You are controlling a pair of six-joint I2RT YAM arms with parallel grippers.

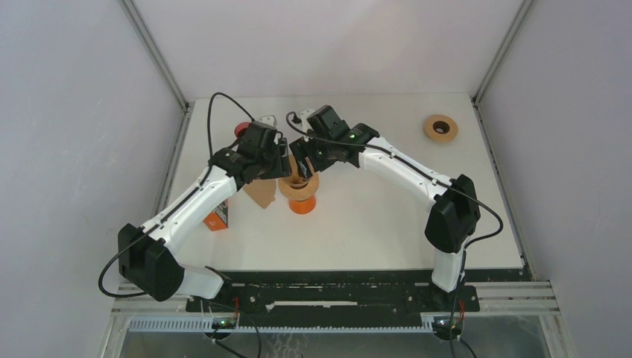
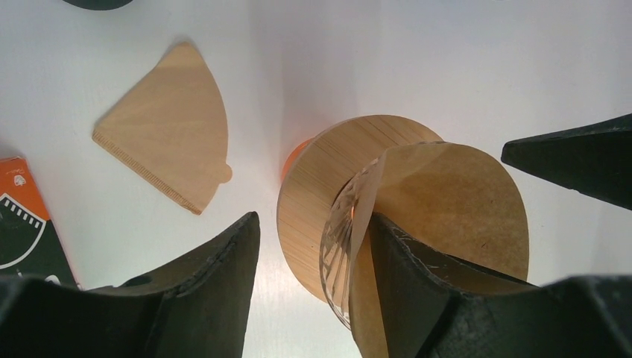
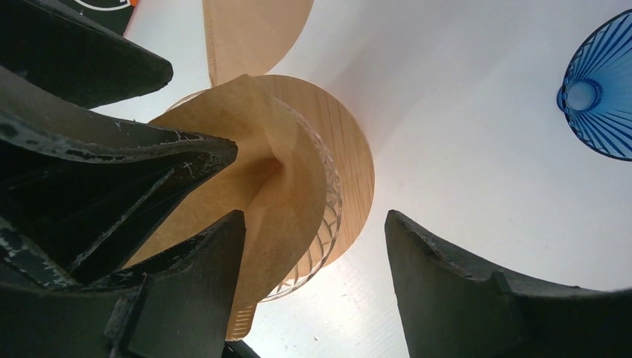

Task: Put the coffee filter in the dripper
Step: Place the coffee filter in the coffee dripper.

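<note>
Brown paper coffee filter (image 2: 447, 201) sits point-down in the dripper (image 2: 320, 186); left gripper (image 2: 311, 224) and right gripper (image 3: 313, 216) straddle its rim, jaws wide apart, apparently gripping nothing.

A: What is the cone made of?
B: The brown cone-shaped paper coffee filter (image 3: 276, 171) is thin, matt and softly creased. The clear ribbed glass dripper (image 3: 332, 203) is glossy, and its round wooden collar (image 2: 320, 186) is fine-grained and unvarnished.
A: And the rest?
B: A flat brown paper filter (image 2: 168, 123) has a crimped seam. The white table (image 2: 417, 60) is smooth and matt. The black gripper fingers (image 3: 462, 298) look like scuffed matt plastic. A blue ribbed glass vessel (image 3: 600, 97) shines.
</note>
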